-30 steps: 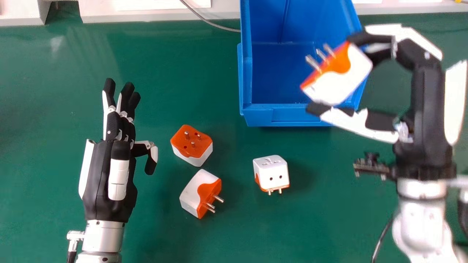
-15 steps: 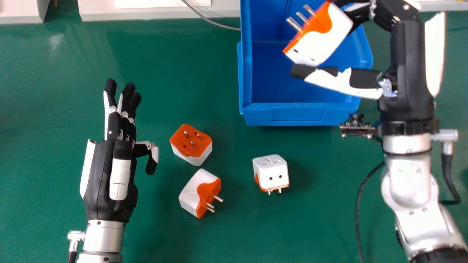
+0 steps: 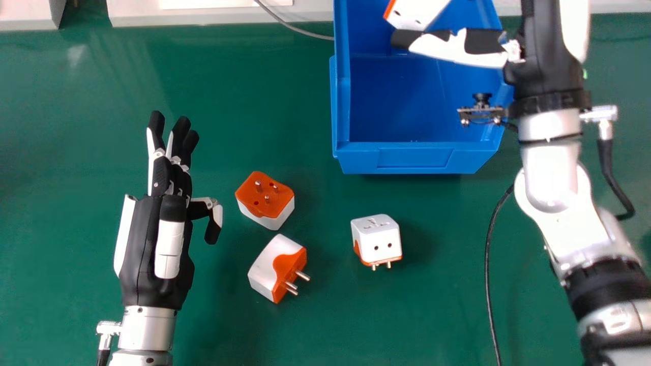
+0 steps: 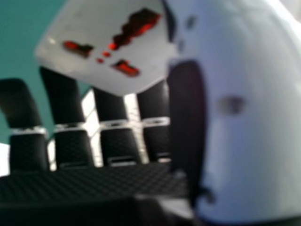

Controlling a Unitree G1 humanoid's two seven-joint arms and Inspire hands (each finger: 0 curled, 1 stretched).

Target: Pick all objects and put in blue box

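By the right hand (image 3: 544, 56), an adapter (image 3: 414, 14) is clamped between thumb and fingers, over the blue box (image 3: 414, 157). Three more adapters (image 3: 377, 243) are spread on the worktop (image 3: 325, 325); the left hand (image 3: 152, 249) is held open nearby.

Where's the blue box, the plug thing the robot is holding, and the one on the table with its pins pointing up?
Blue box (image 3: 414, 157): head view, its front wall.
Held plug adapter (image 4: 94, 26): right hand view, its white slotted face.
Pins-up plug adapter (image 3: 265, 207): head view, its orange top face.
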